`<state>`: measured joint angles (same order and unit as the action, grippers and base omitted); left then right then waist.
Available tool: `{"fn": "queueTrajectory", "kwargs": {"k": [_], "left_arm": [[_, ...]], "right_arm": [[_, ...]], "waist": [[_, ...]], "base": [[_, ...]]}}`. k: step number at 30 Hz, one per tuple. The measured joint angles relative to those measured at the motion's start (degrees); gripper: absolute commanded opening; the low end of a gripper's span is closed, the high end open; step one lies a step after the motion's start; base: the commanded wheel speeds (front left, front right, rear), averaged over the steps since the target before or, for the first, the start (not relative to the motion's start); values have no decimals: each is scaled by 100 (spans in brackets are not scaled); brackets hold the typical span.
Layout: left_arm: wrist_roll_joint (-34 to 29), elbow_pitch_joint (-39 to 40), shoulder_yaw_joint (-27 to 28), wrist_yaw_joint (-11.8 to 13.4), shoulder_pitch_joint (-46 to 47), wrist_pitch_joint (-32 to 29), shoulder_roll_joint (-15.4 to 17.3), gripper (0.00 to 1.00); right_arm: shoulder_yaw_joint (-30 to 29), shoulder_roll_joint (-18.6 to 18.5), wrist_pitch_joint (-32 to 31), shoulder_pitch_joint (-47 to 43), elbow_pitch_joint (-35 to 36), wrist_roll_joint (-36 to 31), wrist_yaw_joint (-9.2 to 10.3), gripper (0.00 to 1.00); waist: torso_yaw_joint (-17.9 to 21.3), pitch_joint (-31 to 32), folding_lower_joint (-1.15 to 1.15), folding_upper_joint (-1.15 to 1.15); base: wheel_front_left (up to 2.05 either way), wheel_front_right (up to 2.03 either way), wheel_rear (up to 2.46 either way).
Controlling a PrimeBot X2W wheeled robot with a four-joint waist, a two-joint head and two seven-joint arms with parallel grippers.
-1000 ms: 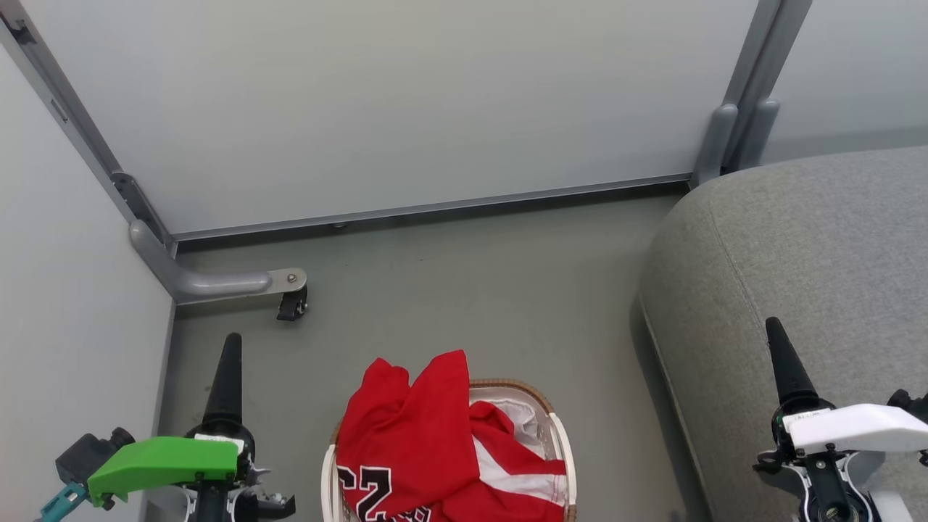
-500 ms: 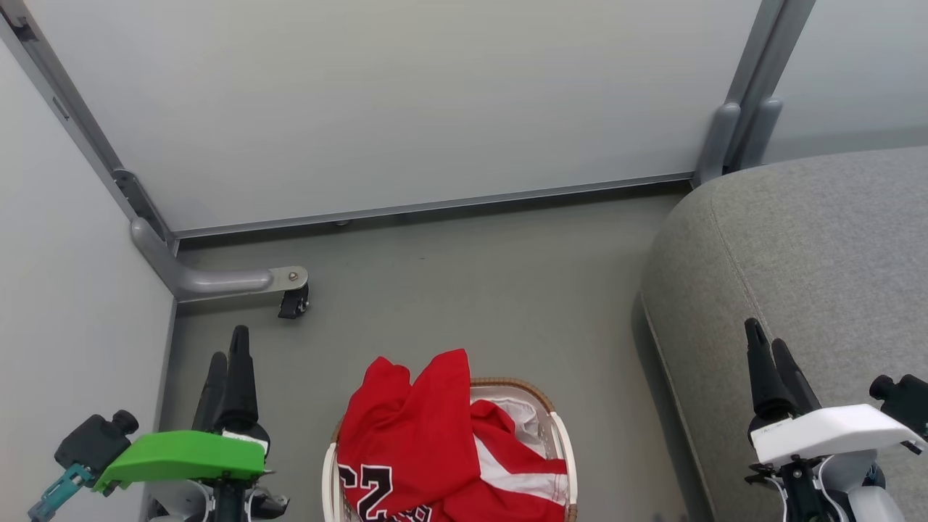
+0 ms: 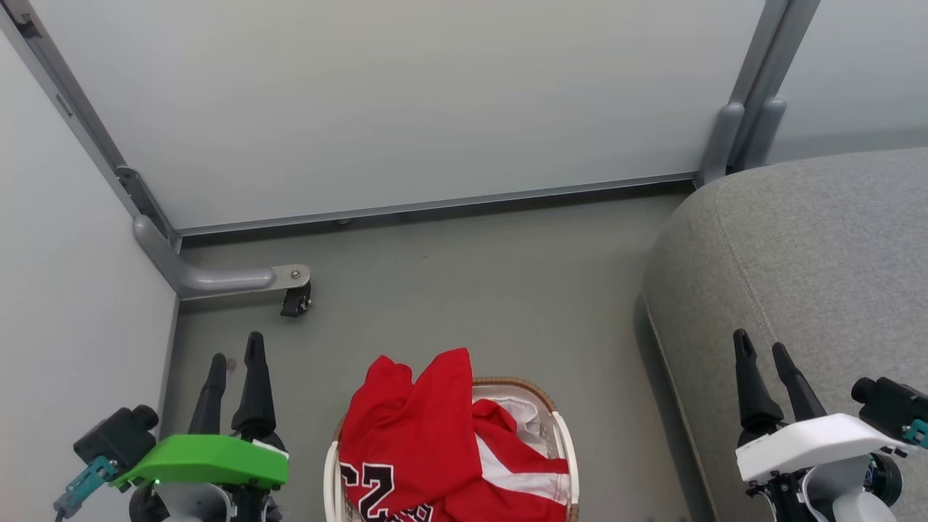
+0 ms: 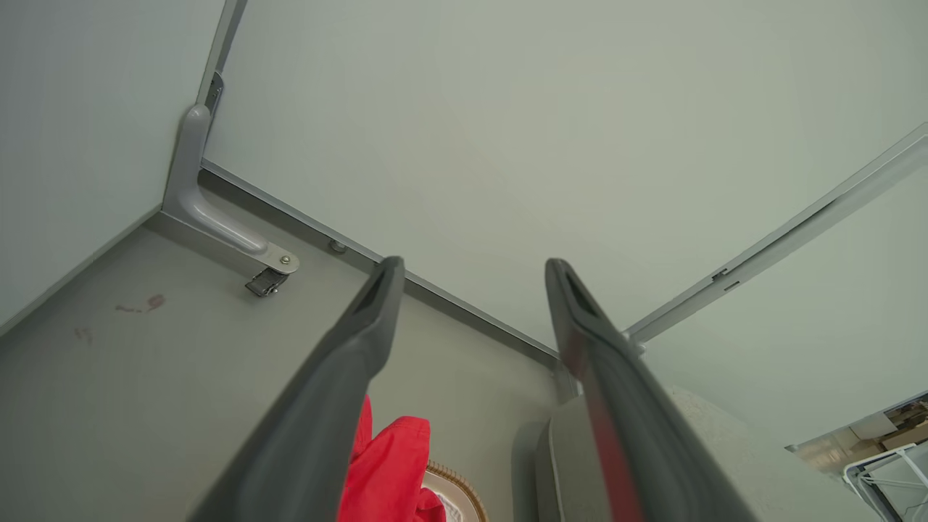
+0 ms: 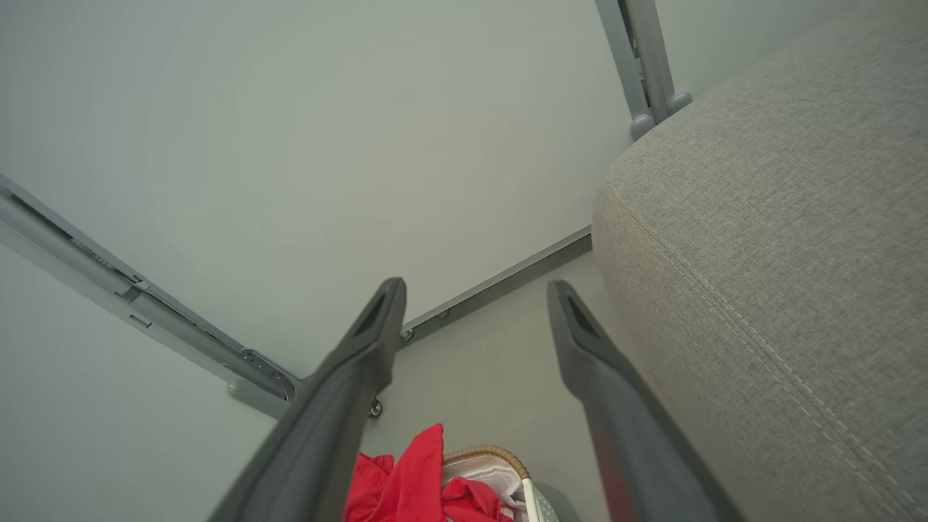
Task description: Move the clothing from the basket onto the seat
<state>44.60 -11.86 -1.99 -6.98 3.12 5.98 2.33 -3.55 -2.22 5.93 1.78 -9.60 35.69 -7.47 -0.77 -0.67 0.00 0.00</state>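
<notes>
Red clothing (image 3: 420,442) with black-and-white numerals is heaped in the basket (image 3: 562,435) at the bottom centre of the head view, spilling over its far-left rim. The grey seat (image 3: 812,268) fills the right side. My left gripper (image 3: 235,348) is open above the floor, left of the basket, with nothing between its fingers. My right gripper (image 3: 761,344) is open over the seat's left part, also empty. In the left wrist view, the left gripper (image 4: 471,264) frames the clothing (image 4: 384,471) and the basket rim (image 4: 453,486). The right gripper (image 5: 475,286) looks past the clothing (image 5: 413,478) and the seat (image 5: 783,239).
Pale partition walls (image 3: 406,101) close off the far side and the left. A grey metal foot with a caster (image 3: 293,301) juts out from the left corner onto the floor (image 3: 471,290). A grey post (image 3: 728,138) stands at the seat's far corner.
Both wrists have turned, so each gripper's two fingers now show side by side rather than stacked. Both grippers also sit slightly lower in the head view. The clothing and basket have not moved.
</notes>
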Motion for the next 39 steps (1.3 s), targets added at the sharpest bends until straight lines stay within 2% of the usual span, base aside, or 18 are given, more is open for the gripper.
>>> {"fn": "queueTrajectory", "kwargs": {"k": [12,39], "left_arm": [[-887,-213,-70,18,-71,192,8,100],[-2104,-534,-214,53,-85,569,20,100]], "right_arm": [[91,-10,201,-29,-30,-865,0,100],[202,-31,556,-133,-77,-2428,-1,100]], "waist": [[-25,-17,0,0],[-108,-17,0,0]], "base": [[0,0,0],[0,0,0]]}}
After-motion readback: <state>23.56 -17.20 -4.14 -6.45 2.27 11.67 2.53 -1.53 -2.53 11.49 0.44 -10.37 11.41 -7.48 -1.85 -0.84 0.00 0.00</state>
